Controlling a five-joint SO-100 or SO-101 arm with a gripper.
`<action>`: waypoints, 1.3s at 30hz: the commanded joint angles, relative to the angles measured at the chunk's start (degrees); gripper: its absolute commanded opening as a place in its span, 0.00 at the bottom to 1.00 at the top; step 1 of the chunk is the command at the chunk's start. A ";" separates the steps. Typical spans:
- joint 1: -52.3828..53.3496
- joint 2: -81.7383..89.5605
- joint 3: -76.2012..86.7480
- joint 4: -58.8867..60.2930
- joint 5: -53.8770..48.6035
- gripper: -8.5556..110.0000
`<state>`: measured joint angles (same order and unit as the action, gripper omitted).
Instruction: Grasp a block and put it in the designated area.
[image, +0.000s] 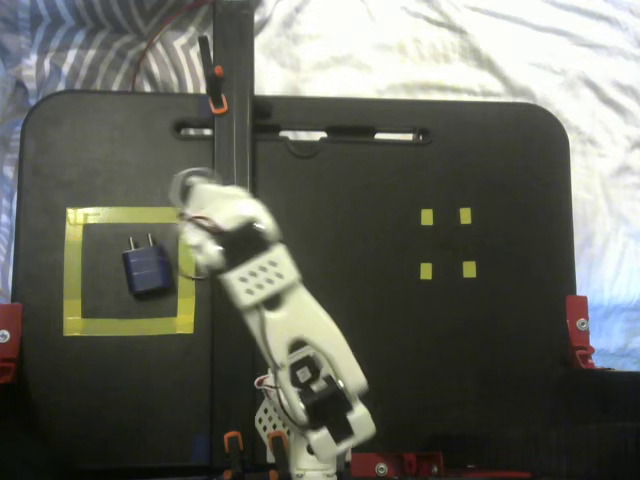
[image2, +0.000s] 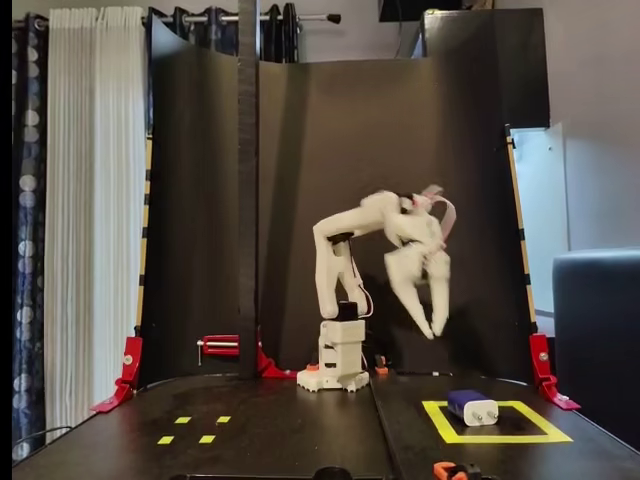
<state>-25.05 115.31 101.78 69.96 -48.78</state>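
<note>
One small navy-blue boxy plug charger (image: 146, 268) lies inside yellow-tape square outline (image: 73, 270), far left. Your white two-finger pincer (image2: 432, 327) hangs empty, fingers nearly together. Charger looks rigid, light, smooth; if regrasping, pinch flat sides, avoid prongs.

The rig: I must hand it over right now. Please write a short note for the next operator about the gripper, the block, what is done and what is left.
Gripper: raised well above the board, blurred by motion, fingers close together and holding nothing.
Block: lying free inside the yellow tape square, prongs toward the far edge of the board in the top-down fixed view. It touches no tape.
Done: the block is in the area and released.
Left: probably only to bring the arm to rest.
</note>
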 joint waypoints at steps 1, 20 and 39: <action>4.92 6.06 3.08 -4.57 1.23 0.07; 24.08 35.86 36.74 -44.47 33.05 0.07; 26.63 67.24 71.72 -46.23 42.98 0.08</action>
<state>2.20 180.62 171.74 23.99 -5.80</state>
